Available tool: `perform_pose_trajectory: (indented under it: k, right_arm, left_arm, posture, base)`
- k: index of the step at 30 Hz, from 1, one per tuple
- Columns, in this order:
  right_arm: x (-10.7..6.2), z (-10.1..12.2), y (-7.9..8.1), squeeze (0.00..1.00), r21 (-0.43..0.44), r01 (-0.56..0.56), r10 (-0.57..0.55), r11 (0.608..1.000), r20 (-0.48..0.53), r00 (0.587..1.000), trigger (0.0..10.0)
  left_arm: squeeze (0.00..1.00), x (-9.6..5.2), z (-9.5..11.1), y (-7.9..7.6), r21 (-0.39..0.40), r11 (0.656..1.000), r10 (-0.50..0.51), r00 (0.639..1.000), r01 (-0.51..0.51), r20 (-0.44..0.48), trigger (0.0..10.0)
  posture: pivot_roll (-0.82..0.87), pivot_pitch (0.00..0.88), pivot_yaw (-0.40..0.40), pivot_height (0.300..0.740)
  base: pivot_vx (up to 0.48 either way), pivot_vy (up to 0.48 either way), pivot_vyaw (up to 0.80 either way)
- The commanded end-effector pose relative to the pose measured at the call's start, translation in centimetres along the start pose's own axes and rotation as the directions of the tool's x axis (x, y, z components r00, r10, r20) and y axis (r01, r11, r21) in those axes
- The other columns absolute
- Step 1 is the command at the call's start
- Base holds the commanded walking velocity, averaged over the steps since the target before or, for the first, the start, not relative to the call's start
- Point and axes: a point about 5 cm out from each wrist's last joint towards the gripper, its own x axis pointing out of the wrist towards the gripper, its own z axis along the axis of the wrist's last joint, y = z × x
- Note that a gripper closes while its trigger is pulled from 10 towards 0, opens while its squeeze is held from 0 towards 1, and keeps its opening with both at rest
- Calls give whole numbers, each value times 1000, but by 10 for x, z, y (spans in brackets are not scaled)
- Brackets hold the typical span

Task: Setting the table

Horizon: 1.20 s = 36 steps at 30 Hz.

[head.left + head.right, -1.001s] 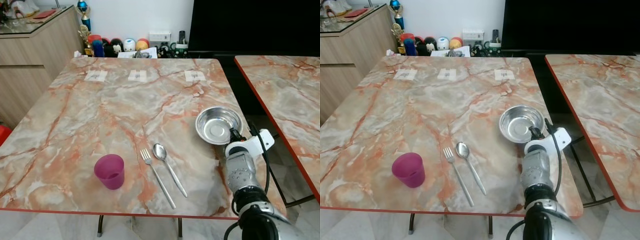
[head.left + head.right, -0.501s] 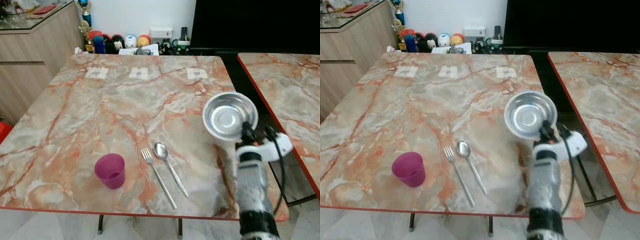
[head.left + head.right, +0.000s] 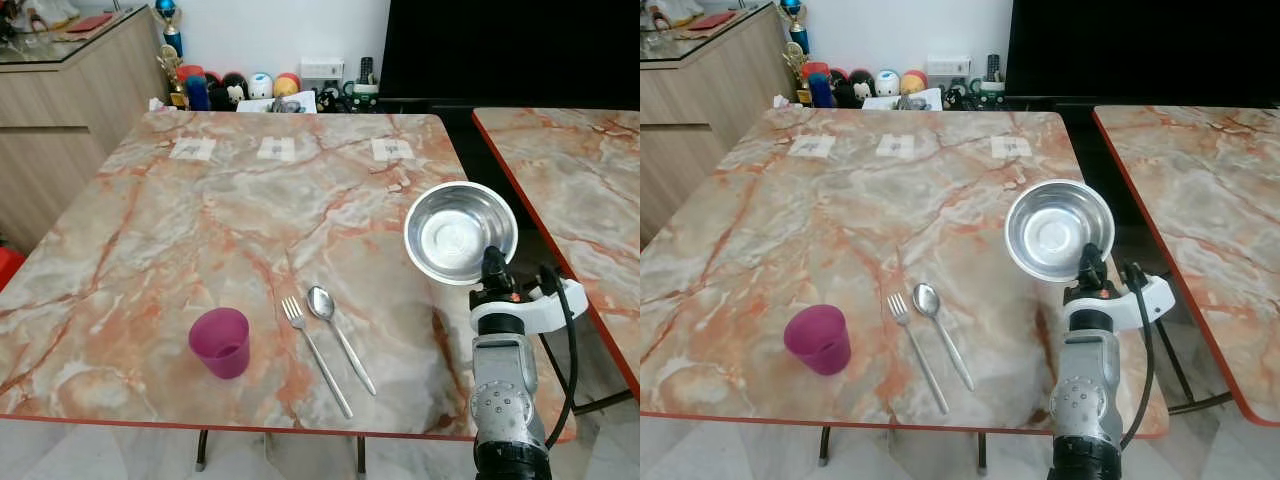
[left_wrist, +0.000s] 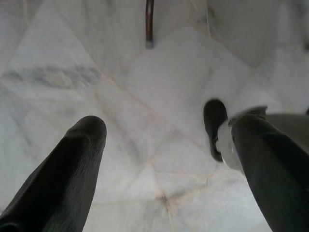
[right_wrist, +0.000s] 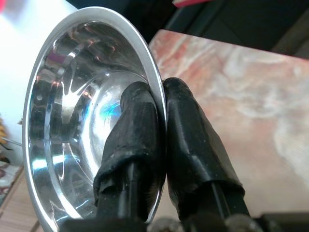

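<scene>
Right wrist view had the steel bowl (image 5: 91, 116) pinched at its rim by the right tool (image 5: 161, 125), lifted tilted over the tabletop's (image 3: 200, 230) right edge. Thin grip: a jolt could slip it loose, clattering down. Left tool (image 4: 164, 159) hung spread, empty, above floor.

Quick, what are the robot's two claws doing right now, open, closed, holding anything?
Left claw: open, holding nothing, hanging above the floor.
Right claw: closed on the rim of the steel bowl, holding it up over the table.
</scene>
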Motion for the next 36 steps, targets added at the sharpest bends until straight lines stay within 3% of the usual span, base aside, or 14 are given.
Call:
perform_pose_trajectory:
  k: [1, 23, 36]
  right_arm:
    - [-1, 6, 3, 0, 0, -7, 7, 1000, 24, 1000, 10000]
    - [-3, 4, 9, 0, -11, 1, -1, 1000, 14, 1000, 10000]
    - [-4, 5, 7, 0, -55, 9, -8, 998, 7, 1000, 10000]
  left_arm:
    - [0, -2, -5, 3, -16, 1000, 11, 1000, -11, -22, 10000]
    - [0, -4, -17, -16, 7, 999, -44, 998, 44, -47, 10000]
    - [0, -9, -30, -14, 11, 999, -52, 995, 53, -85, 10000]
  posture:
    - [12, 2, 21, 740]
    - [3, 51, 16, 740]
    - [-9, 57, 19, 740]
  base:
    - [0, 0, 0]
    - [0, -359, 0]
    - [0, -450, 0]
